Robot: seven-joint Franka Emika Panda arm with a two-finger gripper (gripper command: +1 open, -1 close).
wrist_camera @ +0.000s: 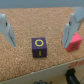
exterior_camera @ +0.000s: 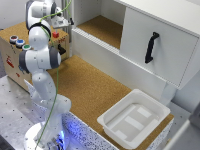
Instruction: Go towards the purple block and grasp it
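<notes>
One purple block (wrist_camera: 40, 47) at wrist-frame centre on cork, one pink block (wrist_camera: 75, 42) beside it. Gripper (wrist_camera: 41, 31) spread wide, holding nothing, fingers (wrist_camera: 8, 30) flanking the purple block. One white bin (exterior_camera: 134, 119) lower right of exterior frame, empty.

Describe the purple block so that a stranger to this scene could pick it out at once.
In the wrist view, look at the brown cork surface between the two grey fingers of the open gripper. The purple block is a small cube lying in that gap, touching neither finger. Unlike the pink block beside it, it is dark violet with yellow marks on its top face.
</notes>
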